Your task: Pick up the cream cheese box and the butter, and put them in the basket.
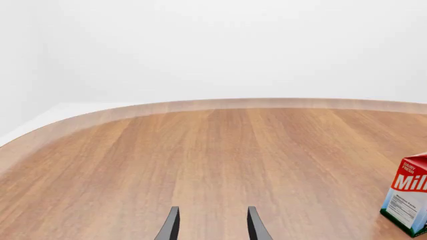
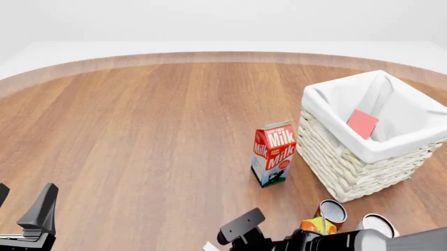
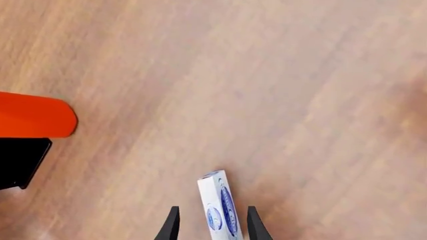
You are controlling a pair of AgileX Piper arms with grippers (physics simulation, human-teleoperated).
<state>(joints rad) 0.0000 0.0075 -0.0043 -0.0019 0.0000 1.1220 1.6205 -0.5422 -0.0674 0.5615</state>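
The cream cheese box point(image 3: 220, 210), white with blue print, lies on the wood between the fingers of my right gripper point(image 3: 212, 226). Those fingers stand a little off each of its sides, so the gripper is open. In the front view only a white corner of the box point(image 2: 208, 246) shows at the bottom edge, beside my right gripper point(image 2: 225, 241). The butter point(image 2: 361, 124) shows as a red face inside the basket point(image 2: 349, 167), leaning on the white liner. My left gripper point(image 2: 26, 194) hovers open and empty at the near left, as its own view confirms point(image 1: 212, 225).
A red-and-white milk carton point(image 2: 274, 154) stands just left of the basket and appears again point(image 1: 408, 200) in the left wrist view. Two cans point(image 2: 332, 212) and an orange juice carton point(image 2: 317, 226) crowd the near right. An orange and black shape point(image 3: 33, 120) sits at the right wrist view's edge.
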